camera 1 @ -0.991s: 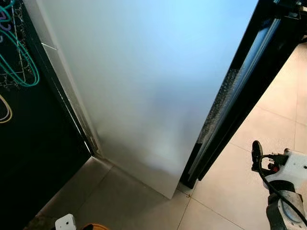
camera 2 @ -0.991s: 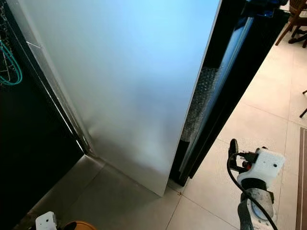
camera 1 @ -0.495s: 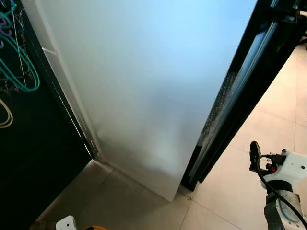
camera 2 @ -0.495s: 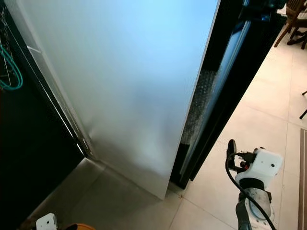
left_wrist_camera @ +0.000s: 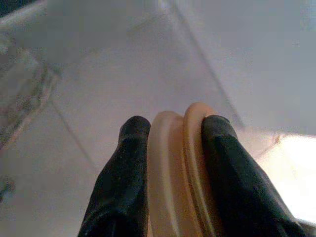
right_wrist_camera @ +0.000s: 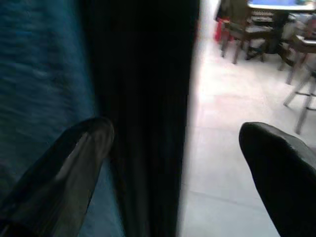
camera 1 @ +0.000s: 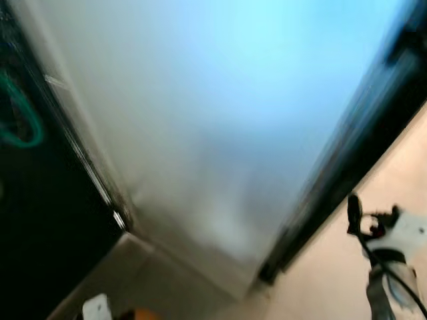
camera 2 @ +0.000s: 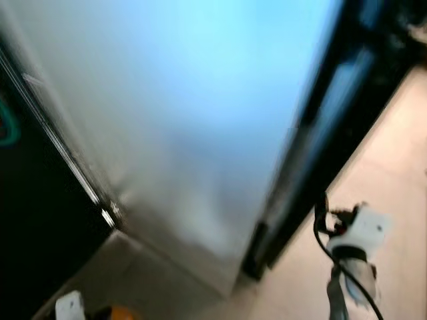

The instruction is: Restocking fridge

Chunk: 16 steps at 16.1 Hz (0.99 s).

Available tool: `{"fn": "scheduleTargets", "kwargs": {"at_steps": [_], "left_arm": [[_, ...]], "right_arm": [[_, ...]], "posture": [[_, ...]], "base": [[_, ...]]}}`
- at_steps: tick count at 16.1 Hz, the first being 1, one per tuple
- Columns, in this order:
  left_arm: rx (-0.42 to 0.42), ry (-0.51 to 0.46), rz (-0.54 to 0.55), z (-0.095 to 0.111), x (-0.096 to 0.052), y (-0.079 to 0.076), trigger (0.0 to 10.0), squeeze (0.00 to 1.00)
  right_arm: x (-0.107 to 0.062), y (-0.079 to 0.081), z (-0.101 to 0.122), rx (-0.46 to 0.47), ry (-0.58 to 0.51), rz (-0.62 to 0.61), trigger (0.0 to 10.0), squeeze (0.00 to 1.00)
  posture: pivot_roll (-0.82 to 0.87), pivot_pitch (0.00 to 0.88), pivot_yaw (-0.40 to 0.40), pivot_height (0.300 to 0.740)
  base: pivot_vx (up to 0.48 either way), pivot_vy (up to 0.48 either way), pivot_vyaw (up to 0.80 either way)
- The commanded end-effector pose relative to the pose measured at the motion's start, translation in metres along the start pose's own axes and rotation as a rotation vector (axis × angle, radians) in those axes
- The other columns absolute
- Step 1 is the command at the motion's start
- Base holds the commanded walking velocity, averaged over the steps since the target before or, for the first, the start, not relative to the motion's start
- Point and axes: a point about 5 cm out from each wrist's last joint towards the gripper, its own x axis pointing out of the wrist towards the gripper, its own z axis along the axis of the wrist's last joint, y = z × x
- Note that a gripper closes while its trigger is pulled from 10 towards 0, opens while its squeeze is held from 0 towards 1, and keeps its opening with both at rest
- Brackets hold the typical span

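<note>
Since 0.5 s ago: head views blurred, whole scene shifted, camera moving | left gripper (left_wrist_camera: 170,131): low near-left, jaws clamped on tan ridged object (left_wrist_camera: 175,173) above floor (left_wrist_camera: 98,98) | right gripper (right_wrist_camera: 177,148): jaws wide apart, empty, raised near-right beside fridge door (camera 1: 220,113) edge | writing: none legible

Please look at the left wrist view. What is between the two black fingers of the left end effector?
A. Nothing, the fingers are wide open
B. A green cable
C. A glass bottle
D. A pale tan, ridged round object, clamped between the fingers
D: in the left wrist view the two black fingers of the left end effector press on both sides of a pale tan ridged object, above the light tiled floor.
</note>
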Motion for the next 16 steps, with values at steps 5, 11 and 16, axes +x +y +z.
{"fn": "scheduleTargets", "kwargs": {"at_steps": [5, 11, 16], "left_arm": [[0.01, 0.071, 0.039, -0.019, -0.007, 0.014, 10.0, 0.0], [0.009, 0.075, 0.038, -0.02, -0.007, 0.013, 10.0, 0.0], [0.009, 0.075, 0.038, -0.021, -0.008, 0.013, 10.0, 0.0]], "right_arm": [[-0.003, 0.003, -0.001, -0.009, -0.005, 0.014, 10.0, 0.0], [0.001, -0.009, 0.006, -0.037, -0.037, -0.079, 10.0, 0.0], [0.004, -0.009, 0.004, -0.038, -0.023, -0.091, 10.0, 0.0]], "posture": [[-0.02, 0.085, -0.013, 0.74], [-0.02, 0.086, -0.013, 0.74], [-0.02, 0.08, -0.014, 0.74]], "base": [[0.0, 0.0, 0.0], [0.0, 0.0, 0.0], [0.0, 0.0, -0.16]]}}
